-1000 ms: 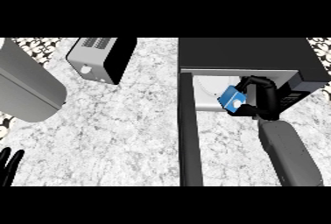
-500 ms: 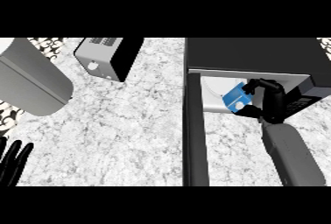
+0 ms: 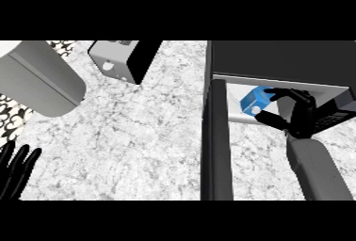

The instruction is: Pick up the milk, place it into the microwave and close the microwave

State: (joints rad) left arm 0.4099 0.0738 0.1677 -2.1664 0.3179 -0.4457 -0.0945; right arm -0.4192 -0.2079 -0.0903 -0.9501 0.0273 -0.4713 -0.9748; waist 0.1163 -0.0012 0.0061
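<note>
While the right hand (image 3: pixel 295 113) opens round the blue milk carton (image 3: pixel 254 100), the carton sits at the mouth of the microwave (image 3: pixel 278 61) in the upper right of the frame.

Its fingers and thumb are opening, letting go of the carton, which is tilted against the pale inside wall; the microwave's dark door (image 3: pixel 215 141) stands open, running down the frame just left of it. At the lower left edge the left hand (image 3: pixel 15 170) rests with fingers straight and apart. A toaster (image 3: pixel 122 59) and a grey rounded appliance (image 3: pixel 38 77) stand on the marble counter (image 3: pixel 139 141) at the upper left.

Marble counter (image 3: pixel 153 136) with microwave (image 3: pixel 278 59), toaster (image 3: pixel 125 59).
</note>
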